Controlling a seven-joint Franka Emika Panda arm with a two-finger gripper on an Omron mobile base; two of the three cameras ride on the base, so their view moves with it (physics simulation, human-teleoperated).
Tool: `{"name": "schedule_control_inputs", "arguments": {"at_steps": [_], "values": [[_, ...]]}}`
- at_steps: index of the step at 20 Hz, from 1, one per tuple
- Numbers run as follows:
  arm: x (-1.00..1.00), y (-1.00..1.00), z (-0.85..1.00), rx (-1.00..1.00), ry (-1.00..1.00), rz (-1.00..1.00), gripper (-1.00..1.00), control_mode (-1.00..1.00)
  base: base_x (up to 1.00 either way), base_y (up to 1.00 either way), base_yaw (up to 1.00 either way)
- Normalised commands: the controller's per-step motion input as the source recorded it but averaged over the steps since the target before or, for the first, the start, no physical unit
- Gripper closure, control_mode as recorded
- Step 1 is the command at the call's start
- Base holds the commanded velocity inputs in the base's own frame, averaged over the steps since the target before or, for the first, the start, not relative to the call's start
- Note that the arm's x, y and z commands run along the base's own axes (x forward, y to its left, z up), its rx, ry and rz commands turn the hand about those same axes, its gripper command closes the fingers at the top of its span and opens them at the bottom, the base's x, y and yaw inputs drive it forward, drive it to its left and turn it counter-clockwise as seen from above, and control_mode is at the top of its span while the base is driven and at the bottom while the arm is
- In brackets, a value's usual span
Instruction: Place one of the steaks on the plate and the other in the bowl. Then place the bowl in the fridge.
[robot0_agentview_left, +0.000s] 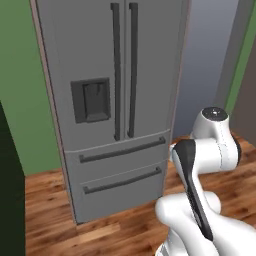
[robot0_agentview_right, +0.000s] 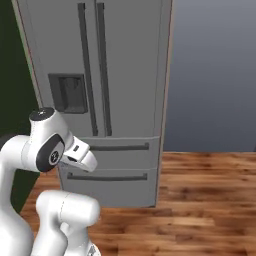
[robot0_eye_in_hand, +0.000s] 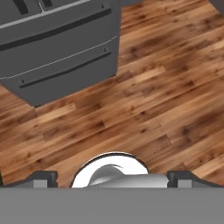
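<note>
The fridge (robot0_agentview_left: 115, 75) stands straight ahead, tall and grey, with both doors and both lower drawers shut. Its dark bar handles and dispenser panel face me, also in the right base view (robot0_agentview_right: 125, 60). In the hand view its lower drawers (robot0_eye_in_hand: 57, 39) lie at the top, above wooden floor. My gripper (robot0_eye_in_hand: 113, 179) hangs over the floor in front of the fridge, open, its fingertips (robot0_eye_in_hand: 43, 178) wide apart with nothing between them. The steaks, the plate and the bowl are out of view.
Wooden floor (robot0_agentview_right: 210, 200) spreads in front and to the right of the fridge. A grey wall (robot0_agentview_right: 215, 75) stands to its right, a green wall (robot0_agentview_left: 20, 100) to its left. A dark cabinet edge (robot0_agentview_left: 10, 190) sits at the near left.
</note>
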Motion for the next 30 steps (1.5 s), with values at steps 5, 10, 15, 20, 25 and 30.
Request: {"name": "schedule_control_inputs", "arguments": {"at_steps": [5,10,15,20,25,30], "values": [[0.00,0.00,0.00,0.00,0.00,0.00,-1.00,1.00,0.26,0.32,0.11],[0.00,0.00,0.00,0.00,0.00,0.00,-1.00,1.00,0.48,-0.79,0.22],[0.00,0.00,0.00,0.00,0.00,0.00,-1.00,1.00,0.04,-0.16,0.06],[0.00,0.00,0.00,0.00,0.00,0.00,-1.00,1.00,0.16,0.23,0.01],[0.00,0.00,0.00,0.00,0.00,0.00,-1.00,1.00,0.17,0.41,0.07],[0.00,0.00,0.00,0.00,0.00,0.00,-1.00,1.00,0.29,0.33,0.03]]}}
